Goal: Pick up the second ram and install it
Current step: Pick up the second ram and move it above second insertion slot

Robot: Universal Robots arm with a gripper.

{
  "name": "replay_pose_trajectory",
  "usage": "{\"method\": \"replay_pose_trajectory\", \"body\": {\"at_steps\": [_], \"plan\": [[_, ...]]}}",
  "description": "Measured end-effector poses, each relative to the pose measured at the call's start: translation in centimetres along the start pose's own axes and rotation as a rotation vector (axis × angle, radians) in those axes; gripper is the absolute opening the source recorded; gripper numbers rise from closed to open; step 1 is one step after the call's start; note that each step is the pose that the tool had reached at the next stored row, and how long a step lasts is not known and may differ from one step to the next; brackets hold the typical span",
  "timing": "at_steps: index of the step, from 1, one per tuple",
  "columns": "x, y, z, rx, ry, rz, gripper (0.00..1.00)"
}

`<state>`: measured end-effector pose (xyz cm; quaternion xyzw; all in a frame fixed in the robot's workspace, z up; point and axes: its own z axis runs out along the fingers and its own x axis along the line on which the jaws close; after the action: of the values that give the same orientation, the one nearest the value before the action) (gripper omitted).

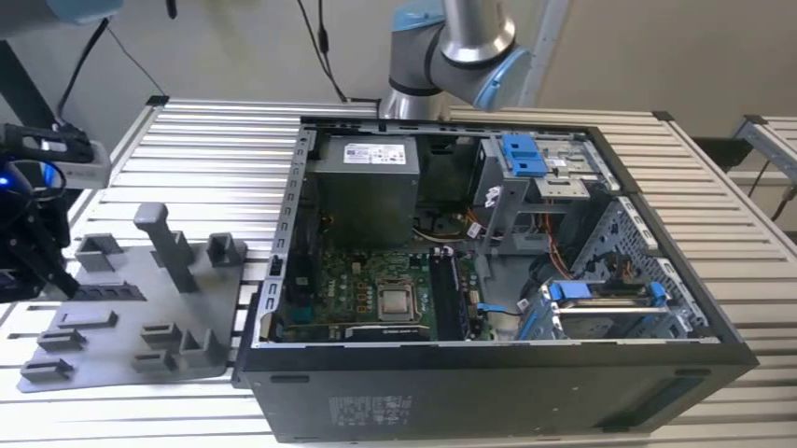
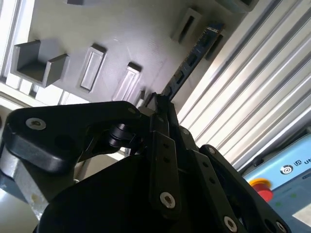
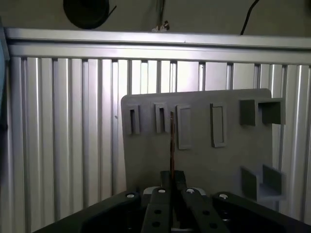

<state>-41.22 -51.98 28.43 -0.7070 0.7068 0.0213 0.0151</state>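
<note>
Ribbed aluminium table (image 3: 58,126) is carrying a grey fixture plate (image 3: 218,160), and the open computer case (image 1: 498,383) is sitting just beside that plate. Above the plate, the gripper (image 3: 172,178) is pressing its 2 fingers (image 3: 160,194) almost together on the near end of the second ram (image 3: 171,141). In the second wrist view the ram (image 2: 194,56) is running out sideways from the fingertips. Its long axis is at an angle to them, pointing toward the plate's row of slots (image 3: 158,118). It is hanging clear of the plate.
</note>
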Motion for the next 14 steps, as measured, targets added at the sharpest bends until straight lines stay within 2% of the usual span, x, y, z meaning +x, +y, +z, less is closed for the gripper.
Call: {"method": "replay_pose_trajectory", "body": {"at_steps": [14], "plan": [[-0.11, 0.02, -1.87, 0.0001, -0.0001, 0.000, 0.14]]}}
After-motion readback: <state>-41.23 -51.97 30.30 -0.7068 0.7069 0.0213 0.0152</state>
